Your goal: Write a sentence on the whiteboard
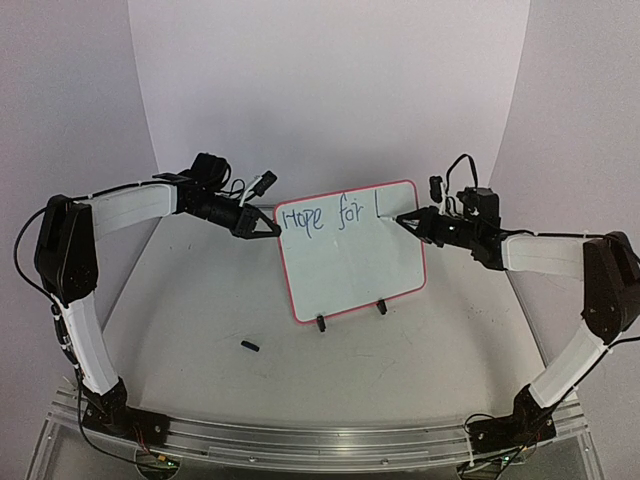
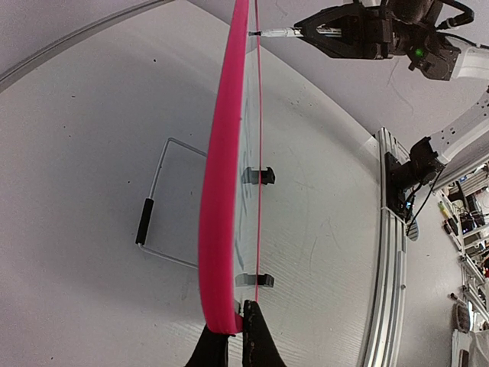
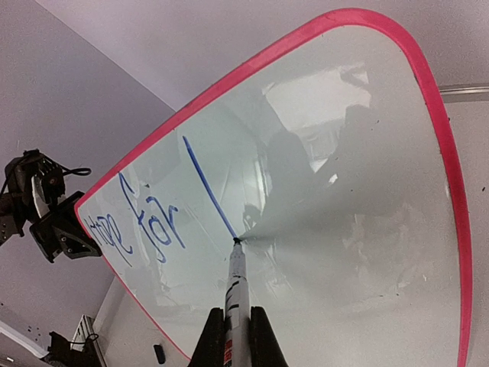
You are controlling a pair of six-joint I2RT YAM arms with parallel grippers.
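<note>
The whiteboard (image 1: 350, 265) stands upright mid-table on two black clip feet, framed in red-pink. Blue writing, the sentence (image 1: 322, 219), reads "Hope for" followed by one straight stroke. My left gripper (image 1: 272, 222) is shut on the board's upper left edge; in the left wrist view its fingertips (image 2: 233, 335) pinch the pink frame (image 2: 220, 199). My right gripper (image 1: 402, 220) is shut on a white marker (image 3: 238, 279), whose tip touches the board at the lower end of the fresh stroke (image 3: 206, 186). The words (image 3: 145, 222) lie to the left of it.
A small black marker cap (image 1: 250, 346) lies on the table in front of the board's left side. A wire stand (image 2: 160, 200) sits behind the board. A metal rail (image 1: 320, 440) runs along the near edge between the arm bases.
</note>
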